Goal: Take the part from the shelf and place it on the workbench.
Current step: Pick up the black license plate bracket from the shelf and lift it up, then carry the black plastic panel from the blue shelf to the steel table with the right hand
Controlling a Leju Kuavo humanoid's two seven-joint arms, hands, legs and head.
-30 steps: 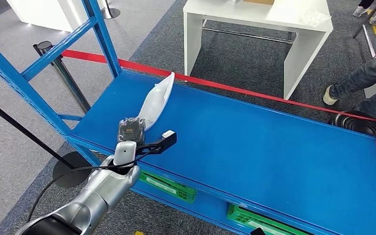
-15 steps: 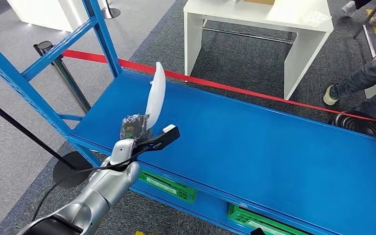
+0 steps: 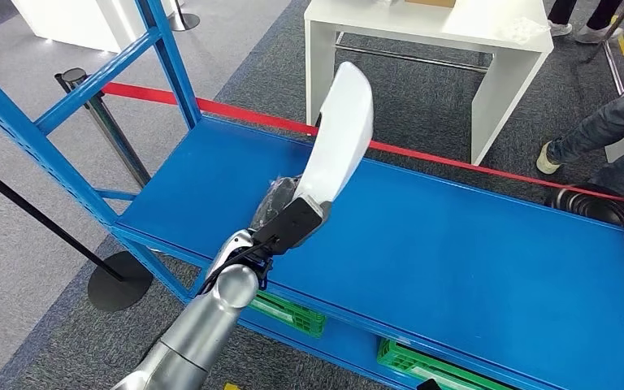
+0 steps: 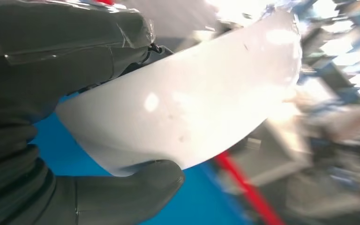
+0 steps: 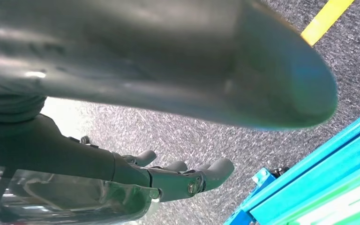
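left hand [image 3: 280,213]: fingers clamped on the lower end of the white part [image 3: 339,135], thumb [image 4: 122,197] under one edge, darker fingers [image 4: 65,51] over the other
part: up off the blue shelf [image 3: 455,244], standing nearly upright above it, not touching the deck
right hand [image 5: 168,180]: hanging over grey carpet, fingers loosely apart, nothing in them
workbench: probably the white table [image 3: 487,36] beyond the red tape [image 3: 455,158], well apart from the part
risk 1: grip sits at one end only, so the long free end can swing and twist out (smooth plastic, little friction)
risk 2: shelf's blue upright [image 3: 166,57] is near on the left, a turn that way could clip the part
risk 3: person's leg [image 3: 601,130] near the table
hidden: contact area on the part is mostly covered by the hand; left wrist background is blurred; table top is cut off
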